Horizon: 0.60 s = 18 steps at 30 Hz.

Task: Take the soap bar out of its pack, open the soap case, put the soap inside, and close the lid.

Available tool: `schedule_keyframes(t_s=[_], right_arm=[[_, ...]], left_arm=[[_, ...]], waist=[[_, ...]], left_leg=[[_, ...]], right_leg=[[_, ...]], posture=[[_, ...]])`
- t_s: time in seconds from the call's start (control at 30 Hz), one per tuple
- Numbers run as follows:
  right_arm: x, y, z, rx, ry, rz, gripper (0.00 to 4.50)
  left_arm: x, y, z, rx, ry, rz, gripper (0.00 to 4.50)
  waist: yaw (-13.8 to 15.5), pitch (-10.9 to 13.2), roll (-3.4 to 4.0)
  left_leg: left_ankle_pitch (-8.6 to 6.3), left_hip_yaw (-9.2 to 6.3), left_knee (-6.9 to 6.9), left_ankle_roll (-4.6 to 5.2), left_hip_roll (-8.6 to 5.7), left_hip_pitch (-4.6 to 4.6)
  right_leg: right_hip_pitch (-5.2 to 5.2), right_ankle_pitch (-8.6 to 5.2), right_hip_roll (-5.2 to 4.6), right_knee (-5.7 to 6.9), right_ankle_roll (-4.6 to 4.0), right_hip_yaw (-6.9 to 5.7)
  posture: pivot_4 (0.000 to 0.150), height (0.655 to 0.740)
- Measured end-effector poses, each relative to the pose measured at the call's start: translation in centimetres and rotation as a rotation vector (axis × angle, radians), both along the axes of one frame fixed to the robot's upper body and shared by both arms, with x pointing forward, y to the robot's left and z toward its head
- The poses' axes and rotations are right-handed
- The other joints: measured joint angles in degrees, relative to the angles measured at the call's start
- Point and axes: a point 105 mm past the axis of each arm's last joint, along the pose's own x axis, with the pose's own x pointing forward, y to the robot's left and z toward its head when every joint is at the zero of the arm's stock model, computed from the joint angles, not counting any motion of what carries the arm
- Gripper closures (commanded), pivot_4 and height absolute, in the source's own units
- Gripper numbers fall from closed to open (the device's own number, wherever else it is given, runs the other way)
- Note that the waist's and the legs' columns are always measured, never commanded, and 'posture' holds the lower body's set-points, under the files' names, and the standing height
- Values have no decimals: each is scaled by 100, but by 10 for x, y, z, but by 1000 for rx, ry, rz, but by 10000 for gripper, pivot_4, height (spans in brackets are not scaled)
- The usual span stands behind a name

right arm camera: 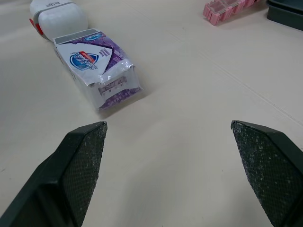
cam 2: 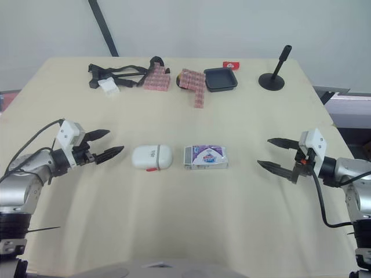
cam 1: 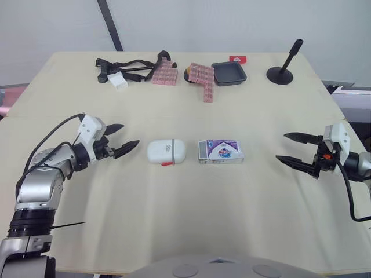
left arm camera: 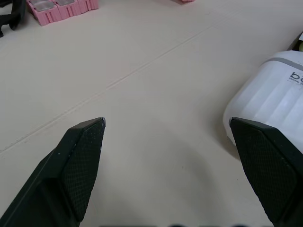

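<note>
My left gripper (cam 1: 130, 134) and right gripper (cam 1: 282, 146) hang wide open and empty, flanking the soap pack (cam 1: 221, 151) lying just beside the closed soap case (cam 1: 166, 152), probably so either can reach in.

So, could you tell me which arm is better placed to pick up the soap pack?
Right. The right gripper is open and faces the pack with nothing between; the case lies between the pack and the left gripper.
</note>
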Motion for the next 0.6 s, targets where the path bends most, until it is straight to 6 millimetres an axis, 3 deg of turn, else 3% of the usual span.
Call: schedule_keyframes(t_s=[0.3,0.43,0.5,0.6], right_arm=[[-3,-3,2,-36,-12,27,0],[-3,-8,2,-72,-14,38,0],[-2,-7,3,-91,-17,57,0],[4,-3,13,-106,-32,86,0]], left_arm=[[2,-8,12,-47,-20,-83,119],[5,-16,27,-57,-63,-142,119],[3,-24,34,-53,-86,-188,119],[-20,-57,37,-51,-111,-340,119]], waist=[[10,0,0],[17,0,0],[14,0,0],[-7,-4,7]], left_leg=[[0,0,4,1,1,-3],[1,0,13,2,1,-7],[1,1,15,3,1,-9],[0,7,17,4,2,-15]], right_leg=[[-2,-1,-2,7,-2,-1],[-4,-1,-3,14,-2,-2],[-5,-2,-4,15,-2,-1],[-8,-1,-4,23,-2,2]], posture=[[1500,7400],[1500,7400],[1500,7400],[1500,7400]])
